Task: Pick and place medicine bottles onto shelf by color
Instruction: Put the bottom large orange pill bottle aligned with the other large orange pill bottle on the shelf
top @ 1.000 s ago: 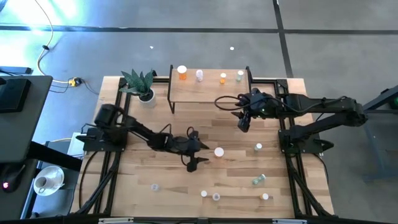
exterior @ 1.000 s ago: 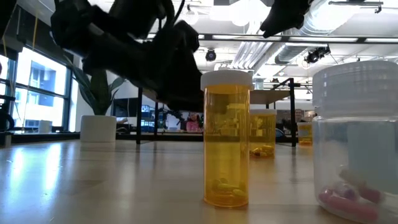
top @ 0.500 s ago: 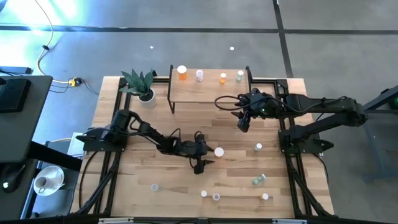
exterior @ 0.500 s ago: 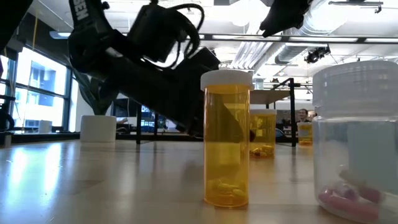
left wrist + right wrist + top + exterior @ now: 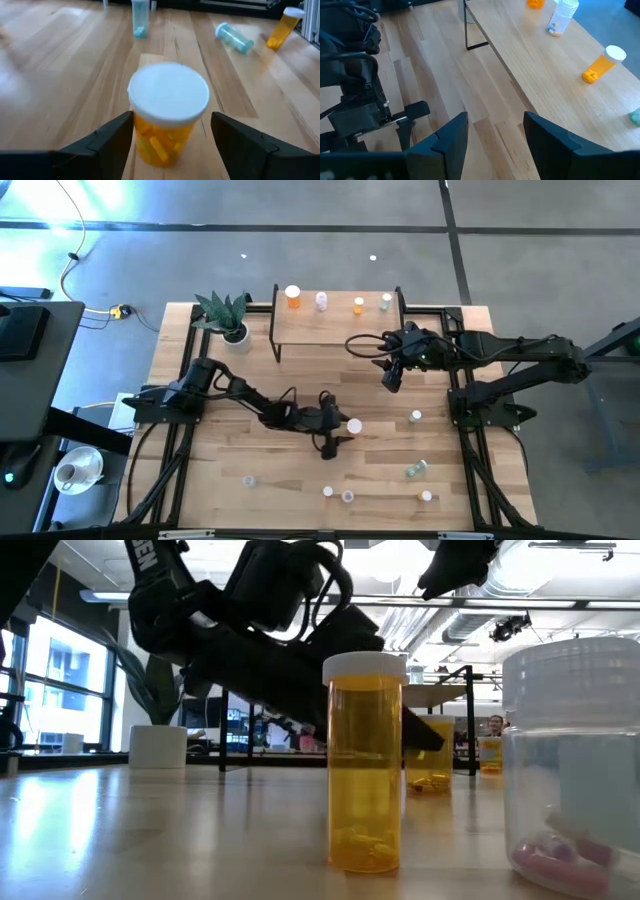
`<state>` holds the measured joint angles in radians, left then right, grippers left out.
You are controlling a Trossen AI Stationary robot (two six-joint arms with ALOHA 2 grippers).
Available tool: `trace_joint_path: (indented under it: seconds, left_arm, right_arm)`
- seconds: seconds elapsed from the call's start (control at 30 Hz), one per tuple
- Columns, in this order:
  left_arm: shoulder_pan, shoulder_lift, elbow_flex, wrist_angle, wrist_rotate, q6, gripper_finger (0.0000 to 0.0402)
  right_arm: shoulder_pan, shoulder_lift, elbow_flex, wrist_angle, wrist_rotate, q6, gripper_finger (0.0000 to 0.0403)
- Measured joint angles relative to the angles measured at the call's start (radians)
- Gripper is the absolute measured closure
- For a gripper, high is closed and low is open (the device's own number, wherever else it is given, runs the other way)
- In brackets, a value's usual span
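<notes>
An orange bottle with a white cap [image 5: 167, 115] stands upright on the table; it also shows in the high view [image 5: 353, 424]. My left gripper [image 5: 172, 127] is open and low over the table [image 5: 341, 431], one finger on each side of this bottle. I see no touch. My right gripper [image 5: 390, 377] is open and empty, raised in front of the shelf's right end. The shelf [image 5: 335, 325] carries two orange bottles [image 5: 292, 296] [image 5: 358, 305], a white one [image 5: 321, 301] and a pale green one [image 5: 385, 302].
Loose bottles stand on the table: a pale green one [image 5: 415, 416], a lying green one [image 5: 415, 469], and several along the near edge [image 5: 347, 496]. A potted plant [image 5: 228, 315] stands left of the shelf. Close to the low camera are an orange bottle [image 5: 365, 765] and a clear one [image 5: 575, 770].
My left gripper has gone toward the table's right edge, staying low, up to the orange bottle, and its open fingers now stand on either side of it. The bottle has shifted slightly to the right.
</notes>
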<state>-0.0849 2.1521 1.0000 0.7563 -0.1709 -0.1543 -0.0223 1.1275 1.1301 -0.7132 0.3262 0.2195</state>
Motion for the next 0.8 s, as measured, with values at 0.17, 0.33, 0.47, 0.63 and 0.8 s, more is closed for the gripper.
trace_joint_path:
  seconds: [0.17, 0.33, 0.47, 0.63, 0.8]
  left_arm:
    - [0.001, 0.0, 0.021, -0.004, -0.006, 0.029, 0.0145]
    - [0.001, 0.0, 0.024, -0.029, -0.035, 0.035, 0.0145]
    - [0.001, 0.0, 0.024, -0.035, -0.043, 0.035, 0.0146]
    - [0.001, 0.0, 0.024, -0.035, -0.043, 0.061, 0.0162]
    - [0.001, 0.0, 0.024, -0.034, -0.043, 0.061, 0.0188]
  right_arm:
    - [0.0, 0.0, 0.0, 0.0, 0.0, 0.0, 0.0219]
    - [0.003, 0.0, 0.0, 0.0, 0.0, 0.0, 0.0219]
    - [0.005, 0.0, 0.0, 0.0, 0.0, 0.0, 0.0219]
    - [0.005, 0.0, 0.0, 0.0, 0.0, 0.0, 0.0219]
    - [0.005, 0.0, 0.0, 0.0, 0.0, 0.0, 0.0219]
